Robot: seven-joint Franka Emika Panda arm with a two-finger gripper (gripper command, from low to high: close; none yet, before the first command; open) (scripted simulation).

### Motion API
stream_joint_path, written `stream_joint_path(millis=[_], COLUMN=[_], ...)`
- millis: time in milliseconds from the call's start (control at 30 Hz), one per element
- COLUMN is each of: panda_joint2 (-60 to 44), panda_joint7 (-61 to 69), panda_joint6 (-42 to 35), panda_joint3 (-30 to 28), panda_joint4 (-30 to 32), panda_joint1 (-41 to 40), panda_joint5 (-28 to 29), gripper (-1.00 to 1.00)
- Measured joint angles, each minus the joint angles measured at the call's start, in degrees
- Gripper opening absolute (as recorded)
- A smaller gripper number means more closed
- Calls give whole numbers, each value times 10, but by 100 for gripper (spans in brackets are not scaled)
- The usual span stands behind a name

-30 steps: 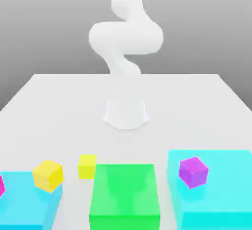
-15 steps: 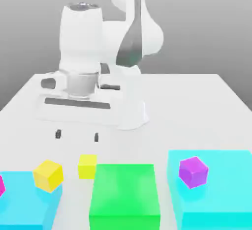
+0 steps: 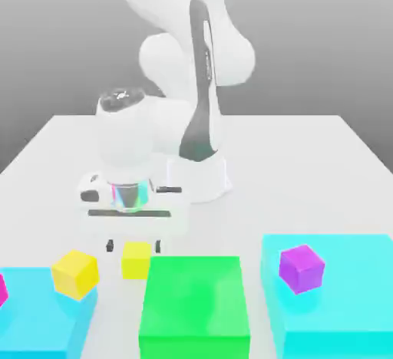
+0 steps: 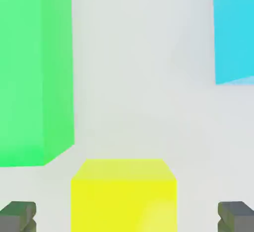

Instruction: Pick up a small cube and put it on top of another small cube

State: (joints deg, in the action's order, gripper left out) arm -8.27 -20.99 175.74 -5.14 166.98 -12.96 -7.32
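Note:
A small lemon-yellow cube (image 3: 136, 260) (image 4: 124, 194) rests on the white table, just to the exterior view's left of the big green block (image 3: 195, 306). My gripper (image 3: 134, 245) (image 4: 126, 216) hangs directly over it, open, with one dark fingertip (image 3: 110, 245) on either side of the cube's far edge and a little above the table. Nothing is held. A slightly larger golden-yellow cube (image 3: 75, 273) sits tilted on the cyan block (image 3: 42, 315) at the exterior view's left.
A purple cube (image 3: 301, 268) lies on a wide cyan block (image 3: 338, 292) at the exterior view's right. A magenta cube (image 3: 2, 289) peeks in at the left edge. The green block (image 4: 34, 72) stands close beside the gripper's fingers. The arm's base (image 3: 198, 177) stands mid-table.
The hand has come into view and dropped down and forward, from high over the table's left middle to just above the small lemon-yellow cube. The fingers stay open. No cube has moved.

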Motion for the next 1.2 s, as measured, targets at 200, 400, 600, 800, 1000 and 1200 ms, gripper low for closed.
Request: stream_joint_path(millis=[200, 400, 600, 800, 1000, 1200], panda_joint2=[-59, -61, -10, 54, 114, 101], panda_joint7=[15, 14, -6, -46, -58, -126], panda_joint6=[50, 52, 9, -44, -92, -132], panda_joint3=[54, 56, 19, -8, -13, -3], panda_joint4=[-4, -4, -1, 10, 26, -49], panda_joint1=[-56, -59, -22, -11, -17, 7], panda_joint5=[-11, -8, 9, 64, 90, 68], gripper=[-100, -100, -100, -100, -100, -100])
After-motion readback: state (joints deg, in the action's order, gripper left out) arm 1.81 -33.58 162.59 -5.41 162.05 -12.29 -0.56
